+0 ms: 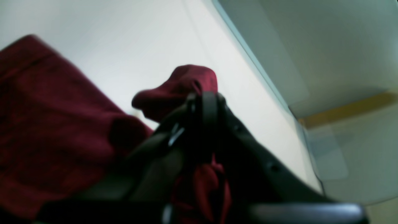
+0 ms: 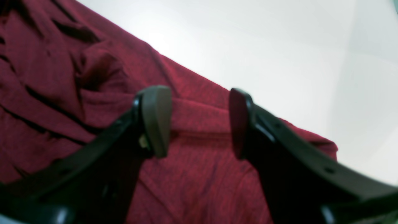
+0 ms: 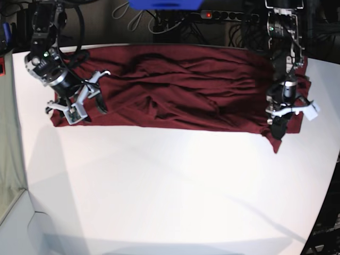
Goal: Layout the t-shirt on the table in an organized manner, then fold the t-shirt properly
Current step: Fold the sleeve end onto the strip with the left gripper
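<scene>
One t-shirt, dark maroon, lies as a long wrinkled band across the far part of the table, so the layout looks only partly done and no fold is visible. The left gripper has its jaws pressed together, pinching a bunched corner that seems lifted, though blur hides detail. The right gripper hangs over the opposite end, jaws spread and empty. The white tabletop is bare nearer the camera; cables clutter the dark background

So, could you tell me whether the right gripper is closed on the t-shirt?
No, the right gripper stands open above the t-shirt, with fabric visible between its separated pads.
</scene>
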